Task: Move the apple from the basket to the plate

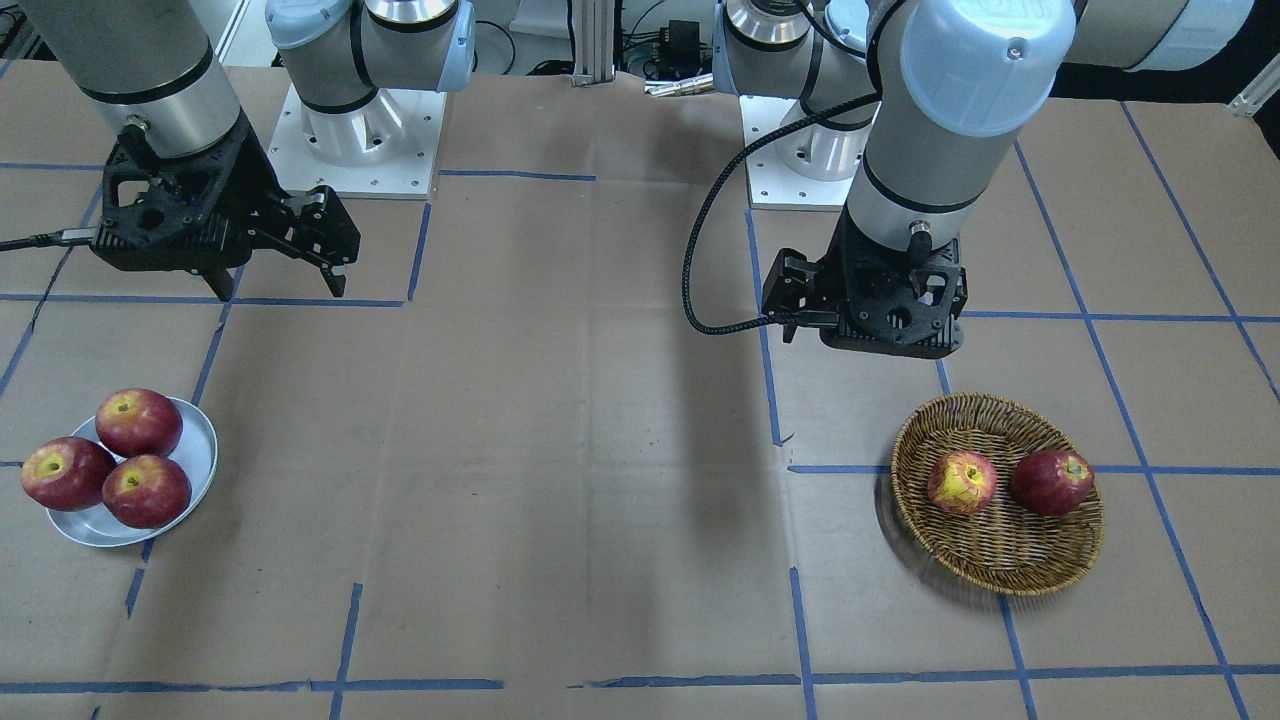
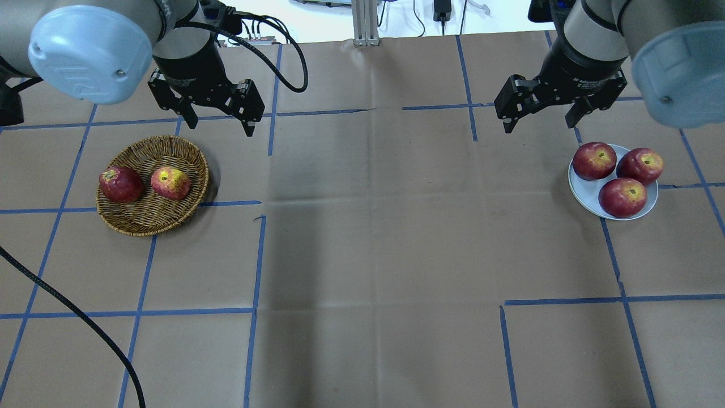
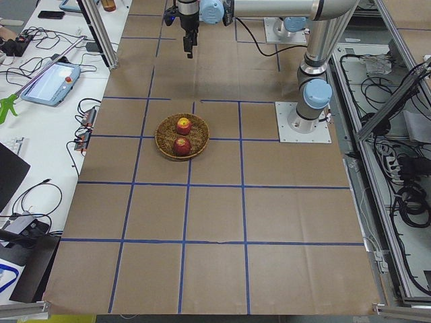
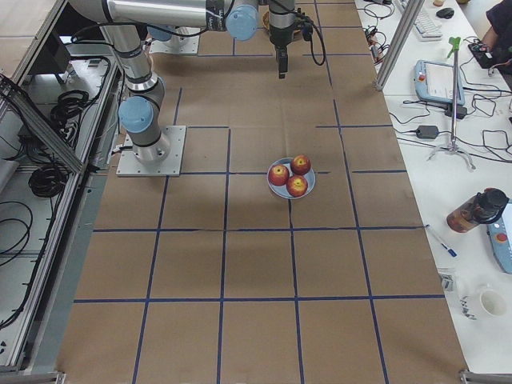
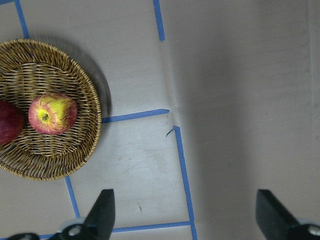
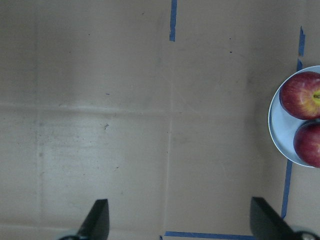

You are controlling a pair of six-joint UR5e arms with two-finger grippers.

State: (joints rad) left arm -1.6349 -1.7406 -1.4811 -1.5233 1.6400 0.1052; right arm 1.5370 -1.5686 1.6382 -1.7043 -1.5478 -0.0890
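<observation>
I logged the apple in the basket, below, forward and slightly left of my left gripper, jaws spread and empty, the nearer by far; the right gripper, likewise spread and empty, hung near the plate.

Dark red apple: cut by the left edge of the left wrist view, as is the basket holding it. Plate: cropped by the right edge of the right wrist view; two plate apples shown only in part. Left gripper, right gripper: only fingertips shown, the rest cut off below. Side views: grippers too small for detail.
</observation>
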